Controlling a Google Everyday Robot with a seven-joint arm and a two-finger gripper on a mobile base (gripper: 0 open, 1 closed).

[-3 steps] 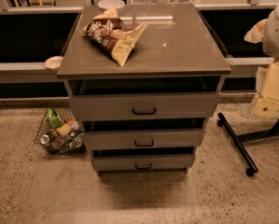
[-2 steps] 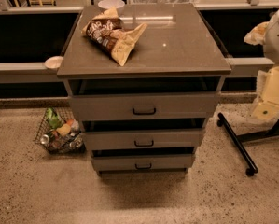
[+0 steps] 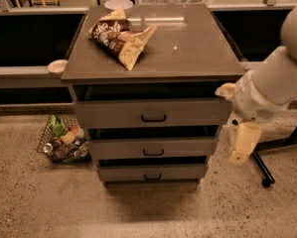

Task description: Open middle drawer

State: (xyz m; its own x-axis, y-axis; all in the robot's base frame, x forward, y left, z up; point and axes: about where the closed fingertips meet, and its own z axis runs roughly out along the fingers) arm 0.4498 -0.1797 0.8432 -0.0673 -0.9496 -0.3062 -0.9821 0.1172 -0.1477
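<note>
Camera view: speckled floor (image 3: 38, 202), snack bag (image 3: 120, 38) on cabinet top (image 3: 197, 48), cans (image 3: 49, 148) in left wire basket (image 3: 44, 135); gripper (image 3: 242, 144) right of middle drawer (image 3: 187, 147), open and empty

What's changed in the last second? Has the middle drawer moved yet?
The gripper has swung in leftward and lower, and is now beside the cabinet's right edge, level with the middle drawer. That drawer and the chip bag stayed put.
</note>
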